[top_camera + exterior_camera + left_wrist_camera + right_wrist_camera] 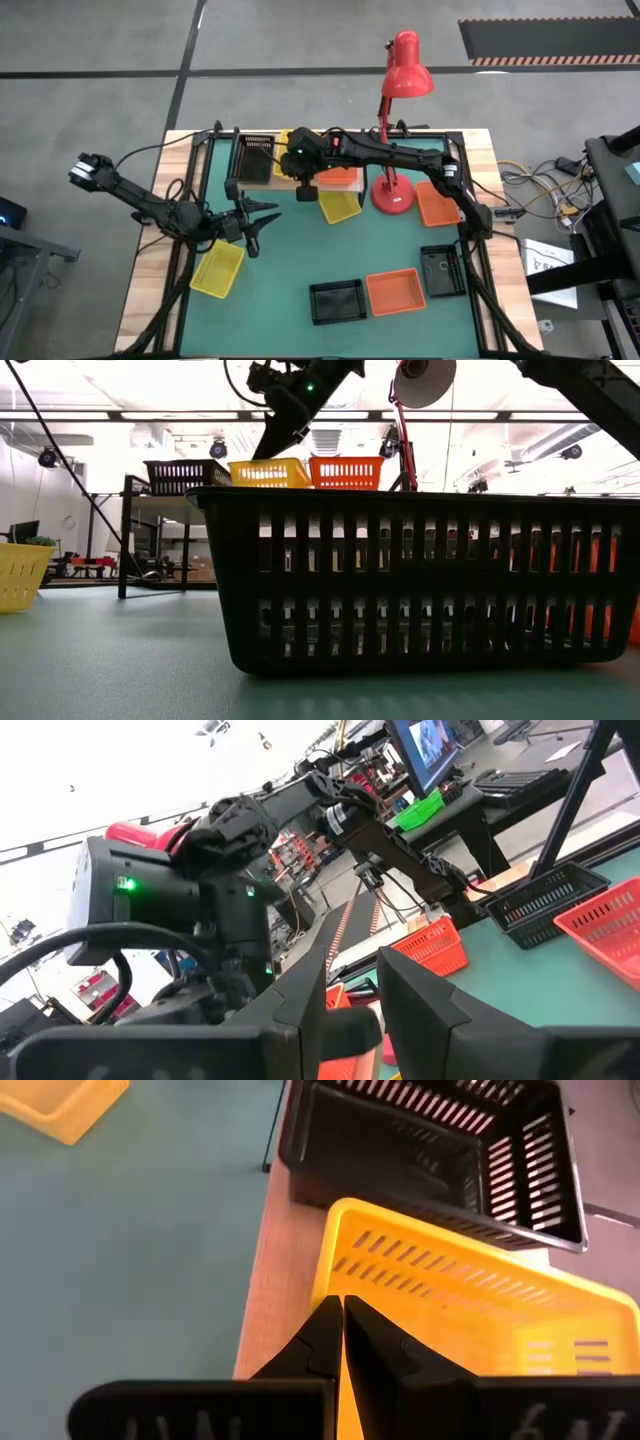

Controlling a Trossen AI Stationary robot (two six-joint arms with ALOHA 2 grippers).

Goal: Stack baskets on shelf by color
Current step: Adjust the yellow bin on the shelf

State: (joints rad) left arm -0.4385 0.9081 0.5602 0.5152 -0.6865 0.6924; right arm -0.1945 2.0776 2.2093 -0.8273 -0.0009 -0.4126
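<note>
On the shelf [272, 1270] at the table's far edge stand a black basket [258, 153], a yellow basket [284, 166] and an orange-red basket [338, 178], side by side. My right gripper [305, 186] is shut on the yellow basket [470, 1295], which rests on its bottom on the board next to the black basket [440, 1140]. My left gripper [265, 226] is open and empty over the table's left half, above another yellow basket [218, 270]. My right gripper pinches the yellow basket's near short wall at its rim [345, 1285] between its two fingers. The fingers come from above, slanting down from the table's right side. The basket sits level with its bottom on the shelf board.
A red desk lamp [392, 195] stands right of the shelf. On the green table lie two yellow baskets [340, 206], two orange-red baskets [437, 203] [395, 292] and two black baskets [441, 272] [337, 301]. The black one fills the low view [420, 580].
</note>
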